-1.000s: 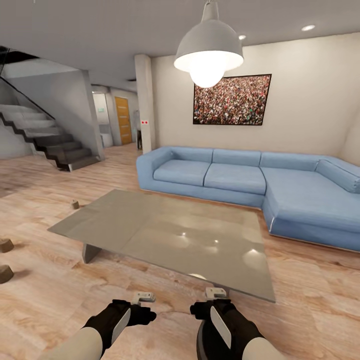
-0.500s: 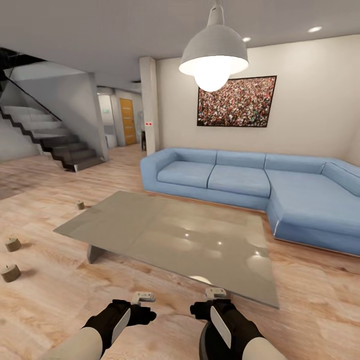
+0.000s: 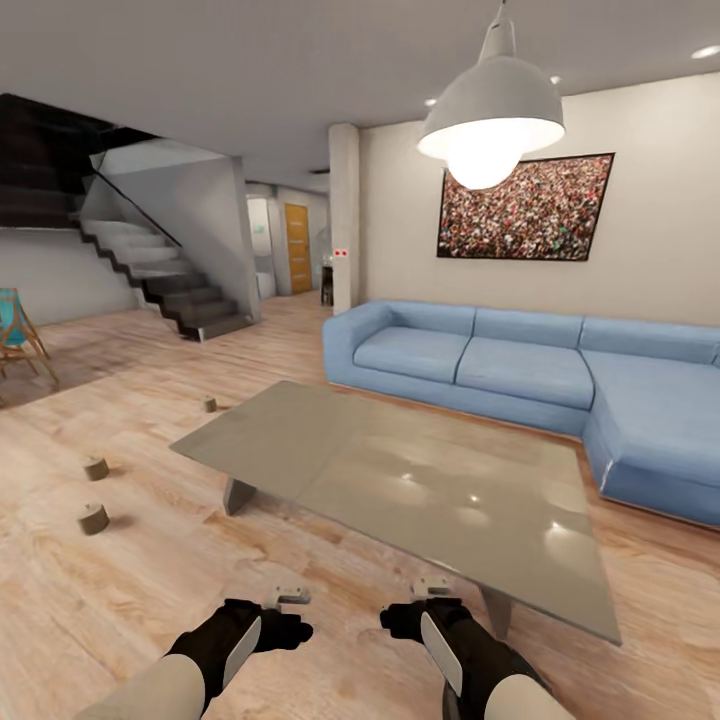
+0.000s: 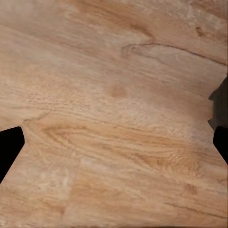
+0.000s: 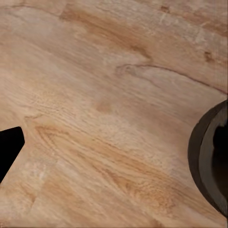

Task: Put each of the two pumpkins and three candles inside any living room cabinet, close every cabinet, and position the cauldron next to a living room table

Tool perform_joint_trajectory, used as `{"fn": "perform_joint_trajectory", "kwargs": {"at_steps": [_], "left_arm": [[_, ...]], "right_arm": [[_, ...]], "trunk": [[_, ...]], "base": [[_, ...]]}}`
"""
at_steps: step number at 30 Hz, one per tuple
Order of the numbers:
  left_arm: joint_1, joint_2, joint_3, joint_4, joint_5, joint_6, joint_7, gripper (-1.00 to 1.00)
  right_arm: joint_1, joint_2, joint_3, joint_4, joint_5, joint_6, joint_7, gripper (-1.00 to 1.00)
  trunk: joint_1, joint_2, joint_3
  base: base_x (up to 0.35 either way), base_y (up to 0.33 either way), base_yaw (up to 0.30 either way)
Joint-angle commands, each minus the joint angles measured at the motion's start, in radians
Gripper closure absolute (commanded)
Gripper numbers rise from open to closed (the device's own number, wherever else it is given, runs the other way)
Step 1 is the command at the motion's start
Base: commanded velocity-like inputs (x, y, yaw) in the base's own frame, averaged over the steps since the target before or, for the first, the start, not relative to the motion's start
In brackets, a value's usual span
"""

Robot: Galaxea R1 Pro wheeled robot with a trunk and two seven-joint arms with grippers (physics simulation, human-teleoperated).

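Three candles stand on the wooden floor to the left of the table: one [image 3: 94, 519] nearest, one [image 3: 96, 468] behind it, one [image 3: 209, 405] farther off by the table's far corner. The low grey table [image 3: 400, 470] fills the middle of the head view. Low in front of me are my left gripper [image 3: 292, 597] and my right gripper [image 3: 432, 587], both over bare floor short of the table's near edge. In the left wrist view the left gripper [image 4: 114, 137] is open, with nothing between its fingers. The right gripper [image 5: 109, 142] is likewise open. Pumpkins and cabinet are out of view.
A blue corner sofa [image 3: 520, 370] runs behind the table and along the right. A pendant lamp [image 3: 490, 110] hangs over the table. A staircase [image 3: 170, 280] and a folding chair [image 3: 15, 335] are at the left. The cauldron's dark round rim [image 5: 209, 161] lies beside the right gripper.
The whole view has swung left, so table, sofa and candles sit further right in the picture and the folding chair has come in. Both arms hold the same pose.
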Motion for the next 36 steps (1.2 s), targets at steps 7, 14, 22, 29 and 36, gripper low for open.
{"fn": "perform_joint_trajectory", "kwargs": {"at_steps": [7,14,22,29,36], "left_arm": [[0.000,0.000,-0.004,-0.002,-0.001,0.004,-0.002,-1.00],[0.000,0.000,-0.004,0.000,0.000,0.003,0.001,-1.00],[0.000,0.000,-0.005,0.001,0.000,0.003,0.003,-1.00],[0.000,0.000,-0.004,0.001,0.000,0.002,0.003,-1.00],[0.000,0.000,-0.004,0.000,0.000,0.000,0.003,-1.00]], "right_arm": [[0.000,0.000,0.004,-0.002,-0.012,0.004,-0.009,-1.00],[0.000,0.000,0.004,-0.002,-0.012,0.004,-0.009,-1.00],[0.000,0.000,0.005,-0.002,-0.012,0.004,-0.009,-1.00],[-0.001,0.000,0.007,-0.002,-0.011,0.003,-0.006,-1.00],[0.000,0.000,0.008,-0.002,-0.011,0.002,0.004,-1.00]], "trunk": [[0.000,-0.001,0.006],[0.000,-0.001,0.010],[0.000,-0.001,0.010],[0.000,-0.001,0.010],[0.000,-0.001,0.010]], "base": [[-0.044,0.273,0.243],[-0.004,0.285,0.159],[0.000,0.223,0.016],[0.000,0.151,0.001],[0.031,0.021,0.000]]}}
